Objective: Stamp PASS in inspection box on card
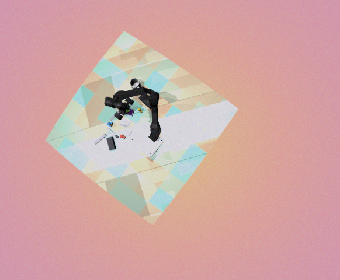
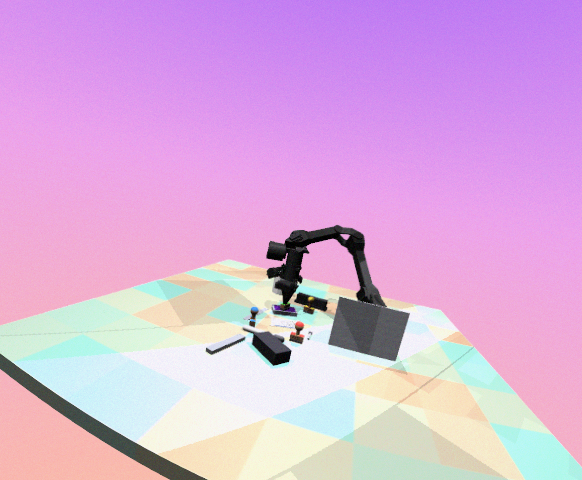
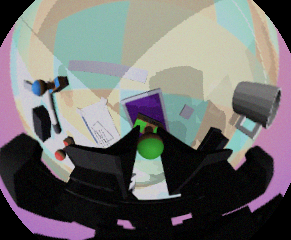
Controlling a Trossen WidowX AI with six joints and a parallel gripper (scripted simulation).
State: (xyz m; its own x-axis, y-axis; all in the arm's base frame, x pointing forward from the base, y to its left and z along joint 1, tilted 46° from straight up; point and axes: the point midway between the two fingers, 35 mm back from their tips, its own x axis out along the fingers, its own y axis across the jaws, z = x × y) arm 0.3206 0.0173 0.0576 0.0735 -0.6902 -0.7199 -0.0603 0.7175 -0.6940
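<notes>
My gripper is shut on the stamp with the green knob, holding it below the knob. The stamp is over the purple ink pad, at its near end in the wrist view. Its base looks on or just above the pad; contact is hard to tell. The label on the stamp is not readable. The white card lies beside the pad, with fine printed lines; the inspection box cannot be made out clearly.
A blue-knobbed stamp, a red one and a yellow one stand around card and pad. A dark block, a pale bar and a grey cup are nearby.
</notes>
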